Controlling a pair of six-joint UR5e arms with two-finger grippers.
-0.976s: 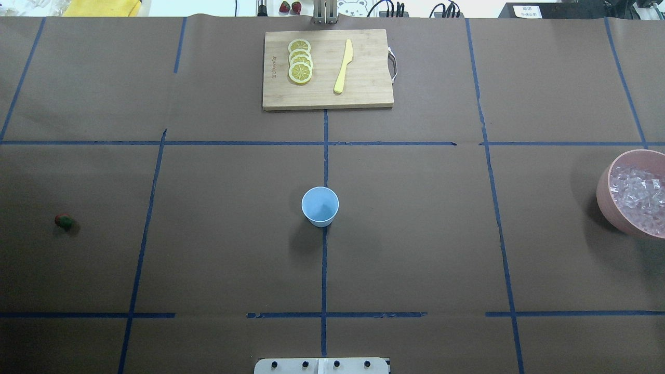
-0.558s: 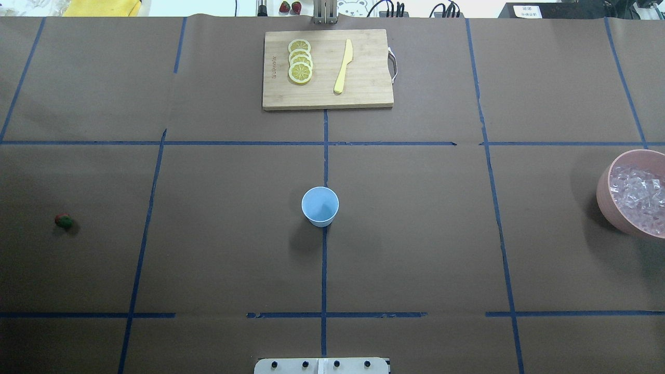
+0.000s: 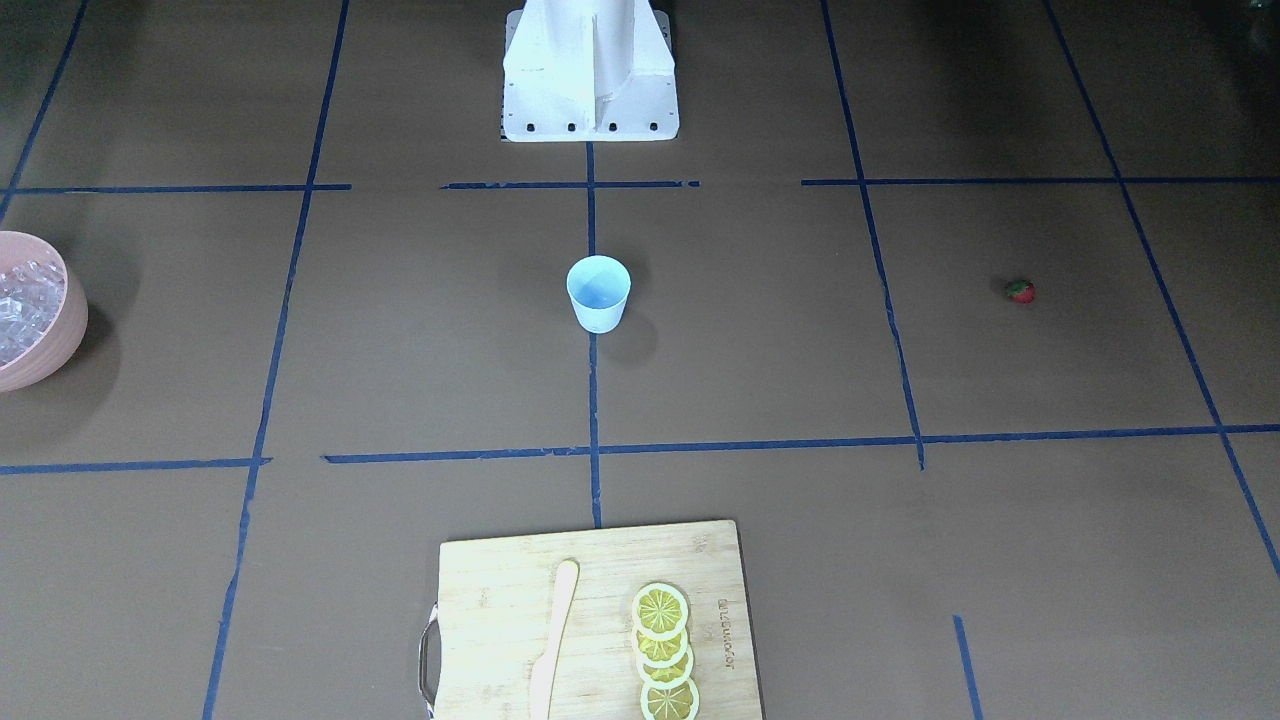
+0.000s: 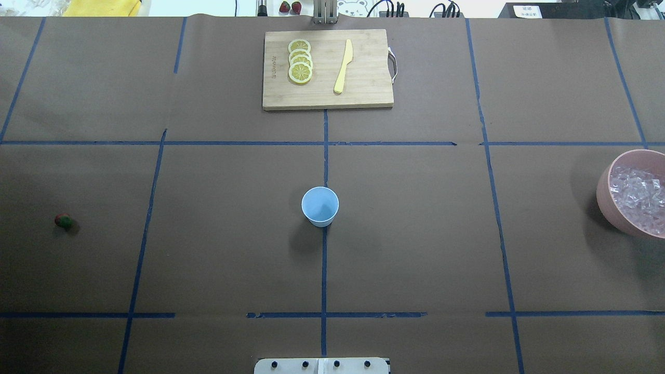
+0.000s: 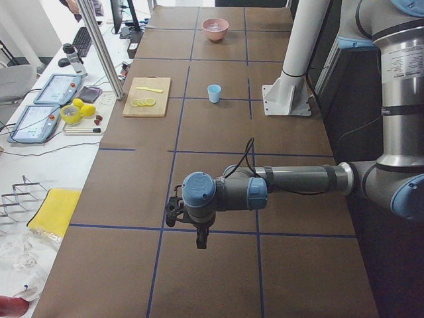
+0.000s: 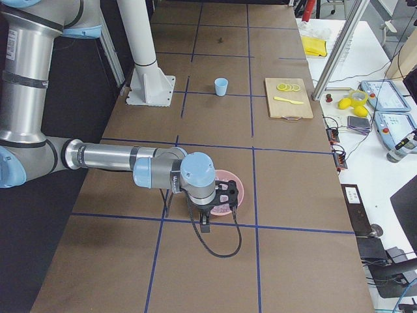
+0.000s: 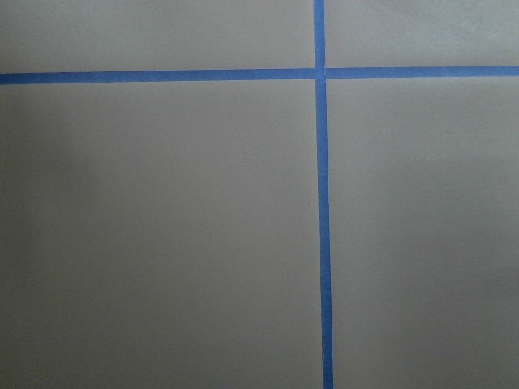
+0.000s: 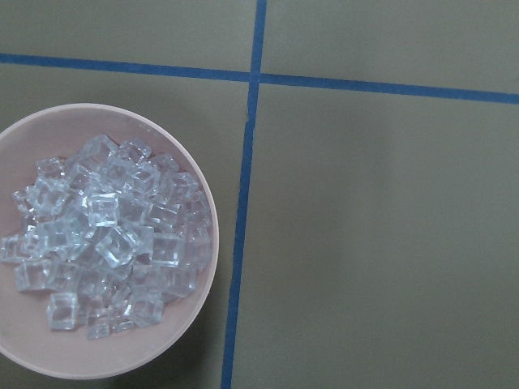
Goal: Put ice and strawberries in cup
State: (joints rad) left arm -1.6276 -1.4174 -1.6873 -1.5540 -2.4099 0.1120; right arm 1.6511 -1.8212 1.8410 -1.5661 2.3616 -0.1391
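The pale blue cup [image 4: 320,205] stands upright and empty at the table's middle, also seen in the front-facing view [image 3: 598,292]. Ice [image 4: 636,197] fills a pink bowl [image 4: 603,208] at the right edge; the right wrist view looks straight down on the ice [image 8: 105,243]. One small strawberry [image 4: 63,221] lies alone at the far left. My right gripper [image 6: 229,195] hangs over the table beside the bowl and my left gripper [image 5: 173,213] hangs over bare table. Both show only in the side views, so I cannot tell whether they are open or shut.
A wooden cutting board [image 4: 363,93] at the far middle carries lemon slices [image 4: 300,61] and a yellow knife [image 4: 343,66]. The robot's white base [image 3: 590,70] stands at the near edge. Blue tape lines grid the brown table cover.
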